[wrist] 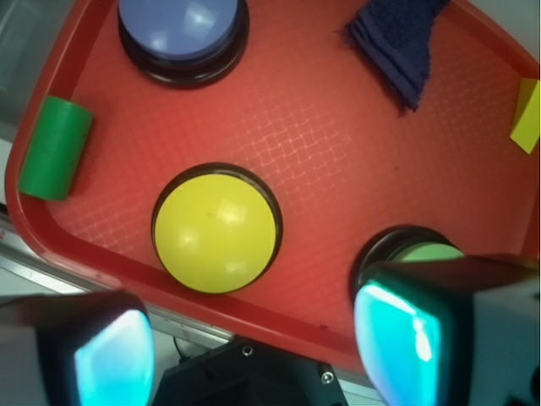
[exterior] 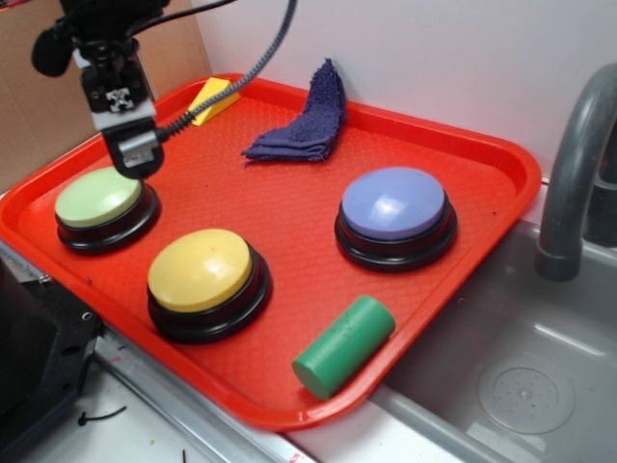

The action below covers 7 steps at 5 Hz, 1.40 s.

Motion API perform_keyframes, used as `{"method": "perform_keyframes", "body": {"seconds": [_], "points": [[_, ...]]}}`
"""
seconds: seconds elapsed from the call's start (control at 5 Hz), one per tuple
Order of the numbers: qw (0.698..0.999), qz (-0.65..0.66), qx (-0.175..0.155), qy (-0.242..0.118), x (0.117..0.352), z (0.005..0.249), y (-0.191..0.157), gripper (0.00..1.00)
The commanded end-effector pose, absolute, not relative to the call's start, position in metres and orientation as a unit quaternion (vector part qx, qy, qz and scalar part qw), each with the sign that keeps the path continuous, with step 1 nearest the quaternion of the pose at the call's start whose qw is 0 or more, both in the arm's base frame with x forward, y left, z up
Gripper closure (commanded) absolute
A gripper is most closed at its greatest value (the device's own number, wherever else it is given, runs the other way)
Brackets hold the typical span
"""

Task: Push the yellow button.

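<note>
fingers (wrist: pixel 254 355) spread wide (holding nothing), above yellow button, green button beside

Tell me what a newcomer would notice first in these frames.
Probably the bright red tray holding three domed buttons: the yellow button at the front, a pale green button to its left and a blue button on the right. The end effector hangs over the yellow button's edge, not the green one.
</note>
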<state>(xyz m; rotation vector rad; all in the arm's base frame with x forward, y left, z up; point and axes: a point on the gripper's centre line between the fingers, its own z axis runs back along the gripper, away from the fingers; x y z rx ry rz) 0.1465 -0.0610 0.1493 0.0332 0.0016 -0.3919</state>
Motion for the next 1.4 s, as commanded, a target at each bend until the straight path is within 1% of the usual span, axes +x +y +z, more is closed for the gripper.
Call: {"method": "perform_keyframes", "body": {"seconds": [0.0, 1.0, 1.2], "points": [[0.982, -0.187, 0.013, -0.020, 0.1517, 0.1637, -0.0634, 0.00], [0.982, -0.188, 0.010, -0.017, 0.1530, 0.1600, -0.0628, 0.00], [0.981, -0.192, 0.008, -0.022, 0.1520, 0.1599, -0.0628, 0.00]]}}
